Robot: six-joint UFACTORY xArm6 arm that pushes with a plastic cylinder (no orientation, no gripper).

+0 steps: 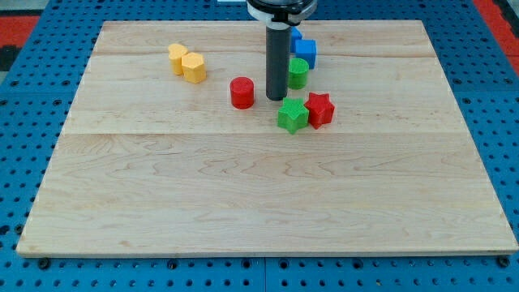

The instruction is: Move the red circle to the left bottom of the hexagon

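The red circle (242, 92) is a short red cylinder near the top middle of the wooden board (259, 195). A yellow hexagon (194, 68) sits up and to its left, touching a second yellow block (177, 58) whose shape I cannot make out. My tip (276, 99) rests on the board just right of the red circle, a small gap apart, between it and the green star (292, 115).
A red star (319, 109) touches the green star on its right. A green cylinder (298, 73) and a blue block (304, 52) stand behind the rod; another blue block (295, 36) is mostly hidden by it. The blue pegboard (32, 97) surrounds the board.
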